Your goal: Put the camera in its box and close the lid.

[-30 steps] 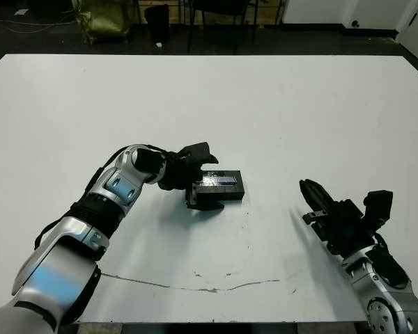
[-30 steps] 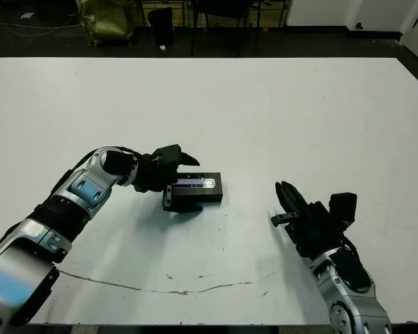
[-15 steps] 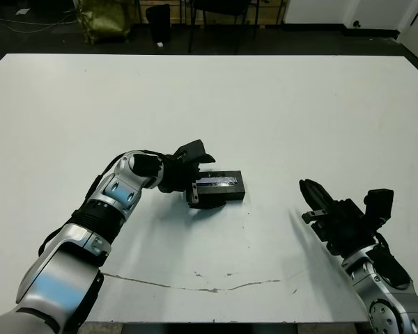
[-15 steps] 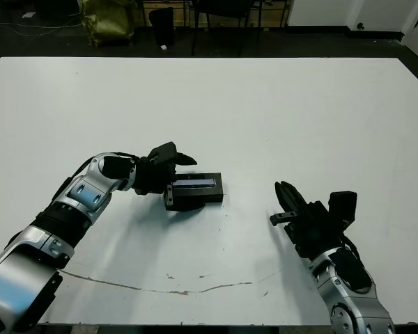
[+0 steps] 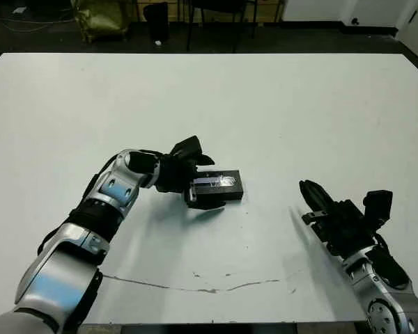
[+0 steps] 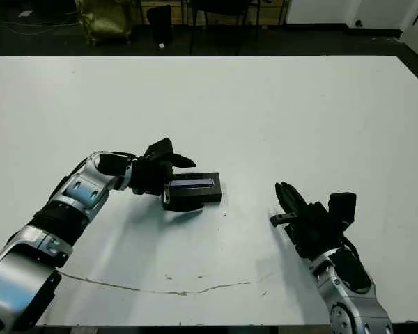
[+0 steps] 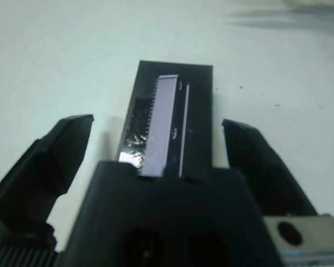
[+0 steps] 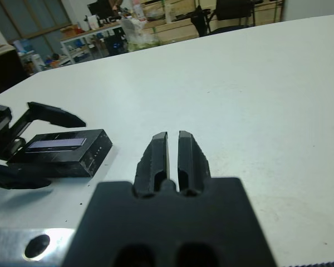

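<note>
Left of centre in the head views, the left gripper (image 5: 195, 177) stands spread wide, one finger on either side of the near end of the box (image 6: 192, 197), neither pressing it. The lid (image 7: 168, 125) sits on the box, its pale strip up, at mid-frame on the white table (image 5: 279, 104). At lower right, the right gripper (image 6: 287, 202) hovers, fingers nearly together, holding nothing.

Overhead light is hitting the white bench (image 5: 279, 104) pretty evenly, throwing soft shadows under both arms. Left wrist view is looking blurry and washed out; background's staying dim at 12 o'clock in the head views.
</note>
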`<state>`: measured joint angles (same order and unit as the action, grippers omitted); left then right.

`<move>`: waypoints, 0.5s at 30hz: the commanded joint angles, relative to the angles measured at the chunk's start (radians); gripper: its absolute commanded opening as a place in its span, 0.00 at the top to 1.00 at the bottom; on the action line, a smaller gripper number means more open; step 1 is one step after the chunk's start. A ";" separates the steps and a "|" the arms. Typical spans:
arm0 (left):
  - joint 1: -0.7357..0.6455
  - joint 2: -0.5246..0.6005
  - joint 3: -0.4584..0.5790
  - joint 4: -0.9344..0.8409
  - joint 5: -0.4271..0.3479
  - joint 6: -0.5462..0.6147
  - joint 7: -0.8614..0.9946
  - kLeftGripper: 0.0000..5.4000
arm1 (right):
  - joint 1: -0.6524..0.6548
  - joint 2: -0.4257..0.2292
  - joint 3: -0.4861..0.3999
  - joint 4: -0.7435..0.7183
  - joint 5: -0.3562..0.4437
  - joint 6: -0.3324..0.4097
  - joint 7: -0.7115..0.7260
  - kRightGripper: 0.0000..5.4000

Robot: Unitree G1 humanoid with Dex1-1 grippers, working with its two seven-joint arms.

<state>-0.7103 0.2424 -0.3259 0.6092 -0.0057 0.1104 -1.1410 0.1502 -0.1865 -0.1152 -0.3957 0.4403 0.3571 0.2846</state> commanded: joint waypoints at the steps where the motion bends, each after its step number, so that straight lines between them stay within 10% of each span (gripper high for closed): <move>1: 0.028 0.040 0.005 0.014 -0.001 -0.001 -0.027 0.00 | 0.007 -0.008 -0.003 -0.014 0.007 0.044 -0.016 1.00; 15: 0.091 0.094 0.036 -0.019 -0.014 -0.028 -0.016 0.00 | -0.003 -0.005 -0.014 0.036 0.009 -0.007 0.032 1.00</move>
<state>-0.6461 0.3136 -0.2894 0.5935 -0.0308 0.0736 -1.1629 0.1424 -0.1879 -0.1211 -0.3798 0.4445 0.3555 0.3079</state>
